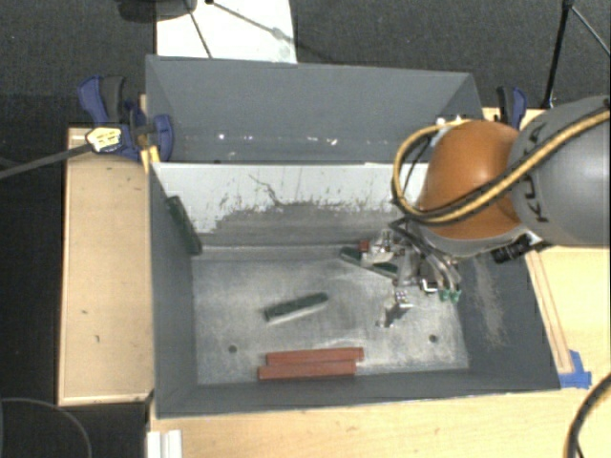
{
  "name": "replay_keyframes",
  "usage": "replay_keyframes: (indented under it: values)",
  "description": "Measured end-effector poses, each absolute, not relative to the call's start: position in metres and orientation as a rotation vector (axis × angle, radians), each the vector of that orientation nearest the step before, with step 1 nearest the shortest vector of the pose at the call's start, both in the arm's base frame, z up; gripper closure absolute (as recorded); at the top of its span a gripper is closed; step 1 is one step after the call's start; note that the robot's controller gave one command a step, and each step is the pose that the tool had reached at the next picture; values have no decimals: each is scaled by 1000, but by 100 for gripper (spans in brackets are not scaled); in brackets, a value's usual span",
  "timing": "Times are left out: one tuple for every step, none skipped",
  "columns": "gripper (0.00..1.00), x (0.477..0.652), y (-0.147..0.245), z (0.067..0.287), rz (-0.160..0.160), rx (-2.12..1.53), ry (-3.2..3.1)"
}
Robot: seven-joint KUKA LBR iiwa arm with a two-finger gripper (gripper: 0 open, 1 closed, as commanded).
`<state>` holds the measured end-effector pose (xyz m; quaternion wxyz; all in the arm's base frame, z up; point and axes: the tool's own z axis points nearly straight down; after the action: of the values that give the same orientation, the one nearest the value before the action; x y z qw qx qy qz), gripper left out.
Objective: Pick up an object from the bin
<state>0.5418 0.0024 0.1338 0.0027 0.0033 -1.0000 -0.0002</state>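
The hand (394,309) hangs low over the right part of the bin (296,113), above a bare patch of the grey floor. Whether the hand is wide, narrow or holding anything cannot be told: its tip is a tangle of small metal parts. Nothing is seen clamped in it.

Above the hand sit the round orange cover (466,175) of the wrist and a looped yellow-and-black cable (449,216). Both overhang the bin's right rear corner.

Nearest thing: a short dark green stick (296,305) right at the hand's left rear side, partly behind its metal parts. Another lies flat near the middle of the floor, to the left of the hand and apart from it, with its right end tilted slightly towards the back wall.

Two long reddish-brown bars lie flat along the front wall, left of and in front of the hand.

A dark narrow strip (181,225) leans against the left wall, well apart from the hand.
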Motion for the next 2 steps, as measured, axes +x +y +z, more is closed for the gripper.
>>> replay_keyframes:
  values:
    - [0, 544, 2, 138, -1, 10, -3144]
    - [100, 563, 82, 75, 1, 544, -3100]
